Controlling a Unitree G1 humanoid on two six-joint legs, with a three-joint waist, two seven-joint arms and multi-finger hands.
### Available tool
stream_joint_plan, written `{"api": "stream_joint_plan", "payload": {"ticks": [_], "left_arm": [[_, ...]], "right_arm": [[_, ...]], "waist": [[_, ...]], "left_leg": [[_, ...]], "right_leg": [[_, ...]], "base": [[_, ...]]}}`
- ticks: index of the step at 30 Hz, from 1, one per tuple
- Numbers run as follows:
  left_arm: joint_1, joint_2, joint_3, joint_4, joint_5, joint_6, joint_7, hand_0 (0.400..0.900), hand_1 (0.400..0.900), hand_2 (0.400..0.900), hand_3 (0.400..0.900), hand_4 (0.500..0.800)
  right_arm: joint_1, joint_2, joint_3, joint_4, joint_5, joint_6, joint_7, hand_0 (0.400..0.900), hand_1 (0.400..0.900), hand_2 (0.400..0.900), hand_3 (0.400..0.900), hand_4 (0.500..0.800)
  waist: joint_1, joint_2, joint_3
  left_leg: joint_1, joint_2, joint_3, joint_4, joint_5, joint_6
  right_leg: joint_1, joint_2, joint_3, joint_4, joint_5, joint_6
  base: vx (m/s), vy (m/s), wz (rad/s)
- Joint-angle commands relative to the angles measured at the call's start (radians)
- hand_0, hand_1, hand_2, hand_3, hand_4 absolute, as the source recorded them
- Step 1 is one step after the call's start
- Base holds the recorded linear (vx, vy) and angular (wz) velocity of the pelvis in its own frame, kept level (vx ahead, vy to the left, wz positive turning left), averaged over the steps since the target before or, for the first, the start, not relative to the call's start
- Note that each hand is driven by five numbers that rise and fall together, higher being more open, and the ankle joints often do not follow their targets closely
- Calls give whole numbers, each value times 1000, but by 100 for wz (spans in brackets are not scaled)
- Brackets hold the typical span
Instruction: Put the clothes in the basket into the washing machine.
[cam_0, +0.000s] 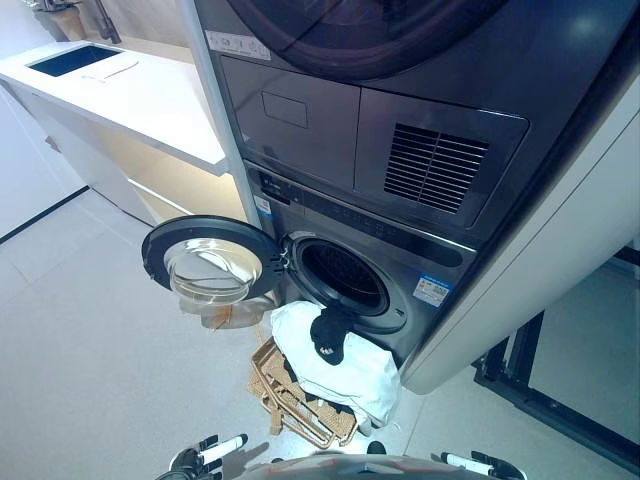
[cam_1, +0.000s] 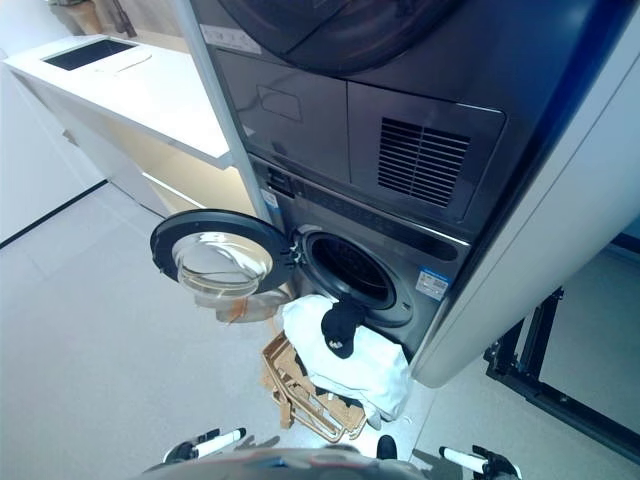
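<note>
A dark grey washing machine (cam_0: 420, 262) stands ahead with its round door (cam_0: 205, 262) swung open to the left and its drum opening (cam_0: 345, 275) dark. Right in front of it on the floor sits a tan woven basket (cam_0: 290, 400). Heaped in the basket is a white cloth (cam_0: 350, 370). A black garment (cam_0: 328, 335) lies on top of it, reaching up to the drum's lower rim. My left hand (cam_0: 205, 455) and right hand (cam_0: 480, 465) show at the bottom edge, well short of the basket, with straight fingers holding nothing.
A second dark appliance (cam_0: 400, 120) is stacked above the washer. A white counter (cam_0: 130, 95) with a sink runs along the left. A black metal frame (cam_0: 520, 365) stands at the right. Something tan (cam_0: 225, 315) lies under the open door.
</note>
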Motion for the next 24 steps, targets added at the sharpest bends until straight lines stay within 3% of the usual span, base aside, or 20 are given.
{"api": "stream_joint_plan", "payload": {"ticks": [1,15,24], "left_arm": [[-29,56,23,16,29,-28,21,900,900,900,900,800],[-30,62,11,18,48,-27,28,900,900,900,900,800],[-49,62,-10,0,50,-31,34,900,900,900,900,800]], "right_arm": [[-23,9,14,-2,0,-24,-16,900,900,900,900,800],[-18,5,9,-3,14,-29,-17,900,900,900,900,800],[-28,1,2,-12,30,-34,-22,900,900,900,900,800]], "waist": [[3,-50,8],[4,-52,9],[3,-52,25]], "left_leg": [[-28,-52,-25,-5,-12,5],[-26,-44,-33,-5,-5,0],[-44,-19,-40,-5,23,-17]], "right_leg": [[62,-56,-3,74,-82,82],[67,-47,-13,73,-86,74],[50,-27,-27,96,-96,60]], "base": [[0,0,0],[3,-7,1],[-19,-52,8]]}}
